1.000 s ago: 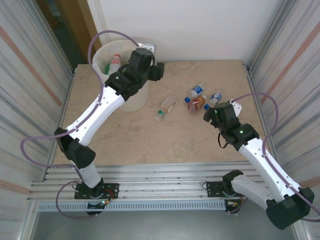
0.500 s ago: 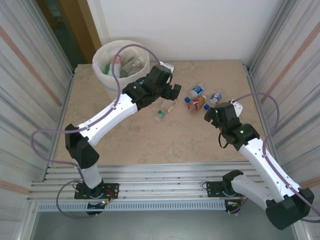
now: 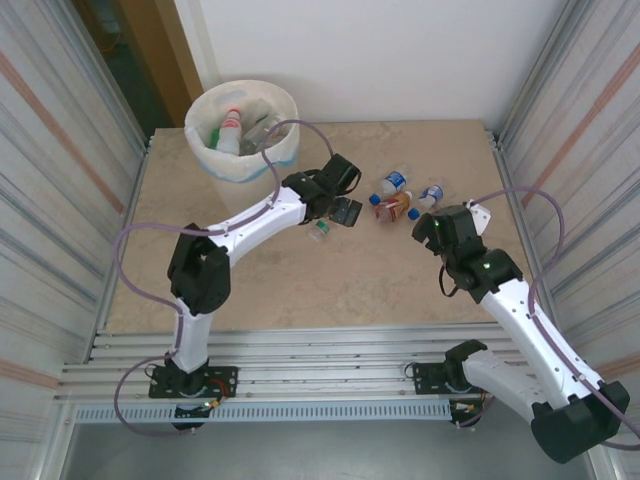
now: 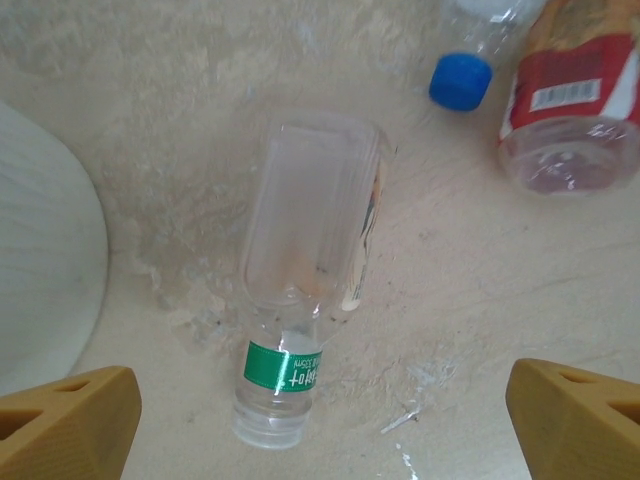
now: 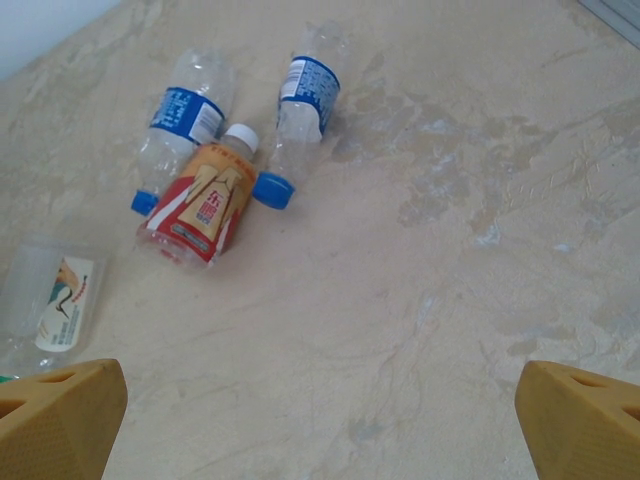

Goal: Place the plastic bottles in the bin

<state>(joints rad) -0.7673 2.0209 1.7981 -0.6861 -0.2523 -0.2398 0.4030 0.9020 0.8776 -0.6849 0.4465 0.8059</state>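
The cream-white bin point(image 3: 238, 166) stands at the table's far left corner with several plastic bottles point(image 3: 232, 120) inside. A clear bottle with a green neck band point(image 4: 305, 270) lies on the table, its mouth toward the camera in the left wrist view. My left gripper point(image 3: 341, 208) hovers open just above it point(image 3: 319, 231), its fingertips point(image 4: 70, 425) wide to either side. To the right lie two blue-labelled bottles point(image 5: 185, 110) point(image 5: 305, 90) and a red-labelled bottle with a white cap point(image 5: 205, 205). My right gripper point(image 3: 422, 230) is open and empty, a little short of them.
The bin's white wall point(image 4: 40, 290) is close on the left of the clear bottle. Metal-slatted walls point(image 3: 60, 150) enclose both sides of the table, and a rail point(image 3: 320, 345) runs along its near edge. Bare tabletop point(image 5: 400, 330) lies under the right gripper.
My left arm has swung from over the bin, right and down, to above the clear green-banded bottle. The right arm has not moved.
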